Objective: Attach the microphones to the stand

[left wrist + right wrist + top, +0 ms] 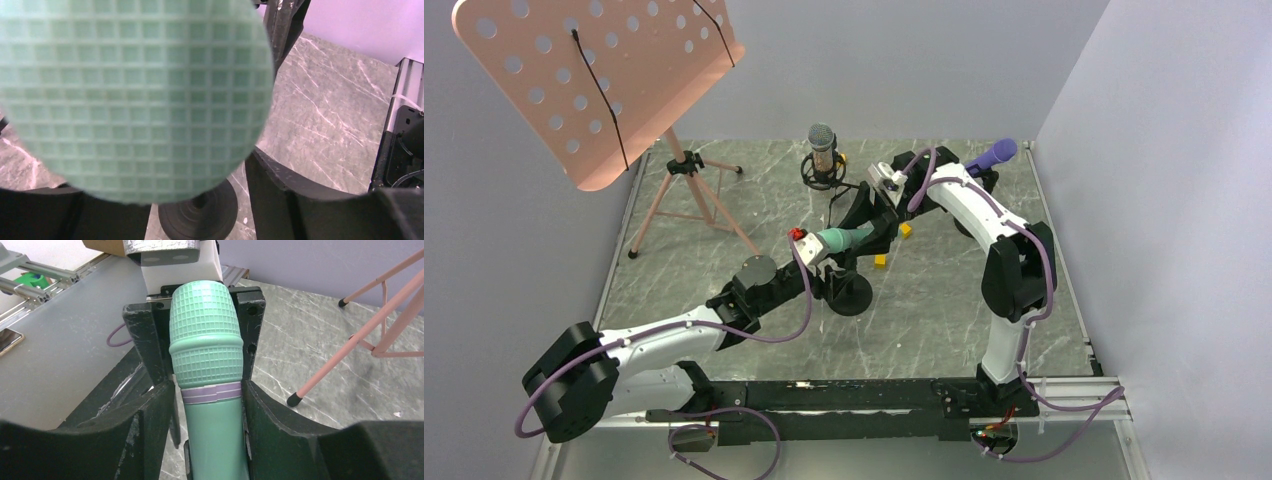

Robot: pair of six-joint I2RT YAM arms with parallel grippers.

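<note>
A mint green microphone [207, 365], its rounded head a moulded grid and its handle smooth, lies nearly level above a round black stand base [849, 293] on the grey marbled surface [944, 290]. The left end effector [822, 252] flanks the head and the right end effector [210, 395] hugs the handle. Both stand partly open, and whether either grips cannot be told.
</note>
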